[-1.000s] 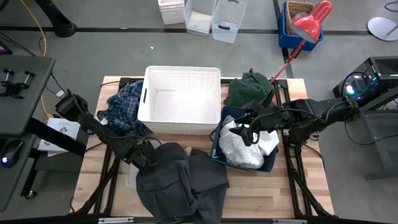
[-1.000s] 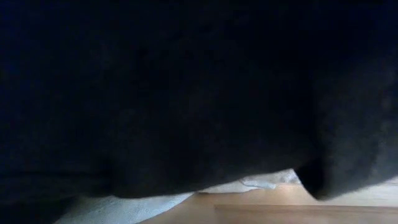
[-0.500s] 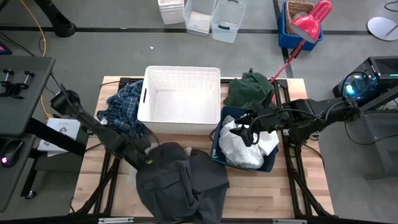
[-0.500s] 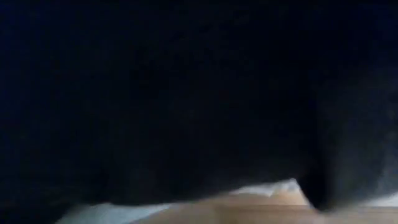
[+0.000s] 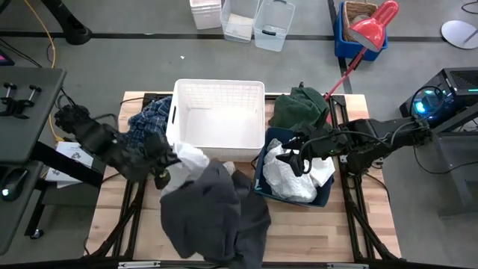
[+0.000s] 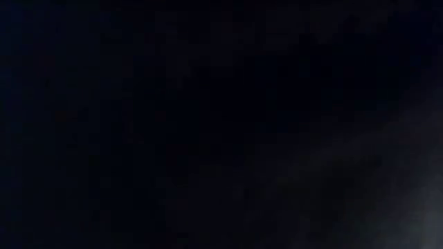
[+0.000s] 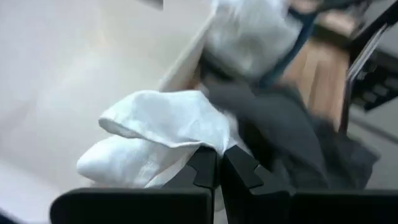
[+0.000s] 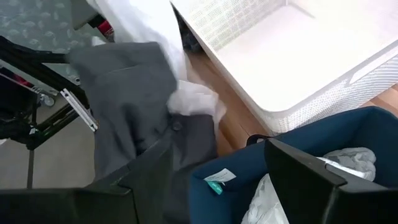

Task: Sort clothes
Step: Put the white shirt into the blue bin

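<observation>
My left gripper is shut on a thin white garment, raised in front of the white lattice basket. The large dark grey garment drapes from the white one down onto the table's near middle. The plaid shirt lies left of the basket. The dark green garment lies at the far right. My right gripper is open and empty above the navy bin, which holds a crumpled white cloth. The low view is covered by dark cloth. My left gripper pinches a bunched fold of the white garment between its two shut fingers. The garment is lifted off the table and bulges out beyond the fingertips. The dark grey garment lies against it; whether it is also caught, I cannot tell.
The white basket's inside is bare. Clear bins stand on the floor beyond the table, and a red lamp at the table's far right edge. Bare wood shows at the near left and near right.
My left gripper has shut and gone up and toward the table's far-left. It has drawn the white garment out from under the dark grey one. The grey garment's far part has risen with it and its folds have shifted; the low view has gone fully dark.
</observation>
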Robot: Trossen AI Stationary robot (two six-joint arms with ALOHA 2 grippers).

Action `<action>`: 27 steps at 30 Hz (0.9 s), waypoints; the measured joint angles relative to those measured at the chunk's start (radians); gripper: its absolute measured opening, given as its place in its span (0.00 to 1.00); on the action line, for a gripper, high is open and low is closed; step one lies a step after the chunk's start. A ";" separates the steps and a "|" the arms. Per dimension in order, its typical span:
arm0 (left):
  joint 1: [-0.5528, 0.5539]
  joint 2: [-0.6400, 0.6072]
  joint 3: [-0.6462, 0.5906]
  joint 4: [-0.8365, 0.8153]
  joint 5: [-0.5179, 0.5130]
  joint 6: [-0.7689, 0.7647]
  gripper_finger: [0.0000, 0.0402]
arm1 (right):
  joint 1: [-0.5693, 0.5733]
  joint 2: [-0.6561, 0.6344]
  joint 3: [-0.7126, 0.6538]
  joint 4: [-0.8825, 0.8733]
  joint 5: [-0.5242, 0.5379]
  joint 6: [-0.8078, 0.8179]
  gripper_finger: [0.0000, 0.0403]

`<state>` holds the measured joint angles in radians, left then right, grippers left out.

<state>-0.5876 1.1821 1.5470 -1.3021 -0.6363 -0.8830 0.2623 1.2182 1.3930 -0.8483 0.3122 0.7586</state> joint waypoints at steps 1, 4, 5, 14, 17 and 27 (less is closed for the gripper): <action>0.007 0.015 0.047 0.005 -0.025 0.039 0.00 | 0.000 0.000 0.000 0.004 -0.009 0.000 0.62; 0.044 0.059 0.171 0.067 -0.080 0.184 0.00 | 0.000 0.000 0.000 0.074 -0.063 -0.016 0.62; 0.061 0.073 0.203 0.100 -0.084 0.245 0.00 | 0.000 0.000 0.000 0.114 -0.086 -0.031 0.62; 0.208 0.243 0.425 0.477 0.074 0.775 0.00 | 0.000 0.000 0.000 0.480 -0.125 -0.213 0.62; 0.236 0.300 0.495 0.543 0.103 0.887 0.00 | 0.000 0.000 0.000 0.522 -0.097 -0.295 0.62; 0.320 0.455 0.663 0.748 0.164 1.096 0.00 | 0.000 0.074 0.000 0.643 -0.057 -0.556 0.62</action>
<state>-0.2673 1.6369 2.2102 -0.5545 -0.4719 0.2133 0.2623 1.2918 1.3926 -0.2052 0.2551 0.2028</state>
